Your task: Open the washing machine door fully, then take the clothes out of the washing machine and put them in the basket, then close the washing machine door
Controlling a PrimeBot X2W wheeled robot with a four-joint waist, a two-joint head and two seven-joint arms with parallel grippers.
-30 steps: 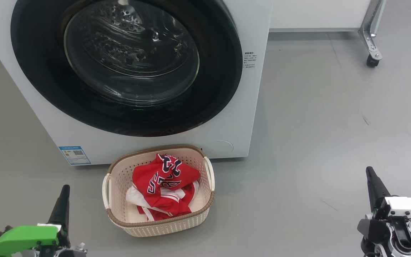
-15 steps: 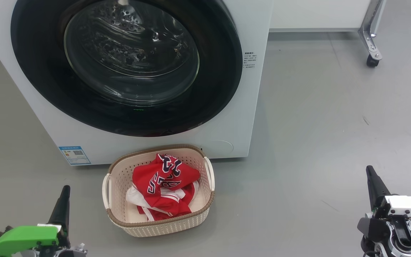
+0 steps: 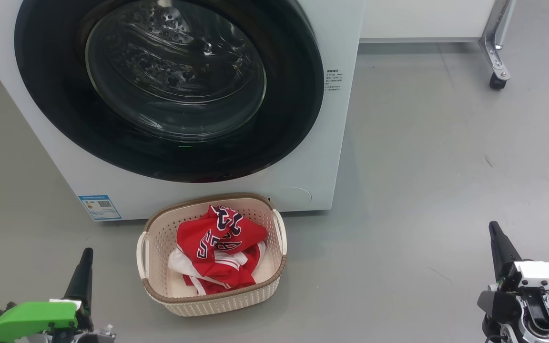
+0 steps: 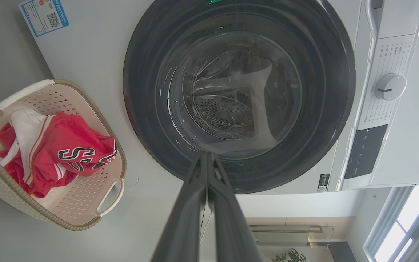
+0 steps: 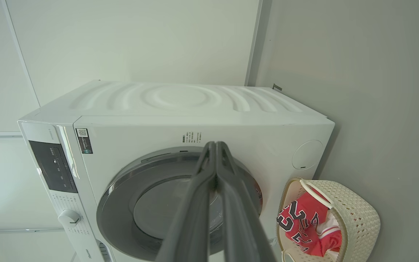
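Partly cropped upper left: washing machine door; jersey crumpled in basket; left gripper, right gripper fully closed, empty.

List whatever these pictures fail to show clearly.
- Head view: drum behind the washing machine door, blurred by glass reflections; leftover garments cannot be ruled out.
- Head view: black text on the washing machine, too small.
- Head view: basket floor, covered by the clothes.
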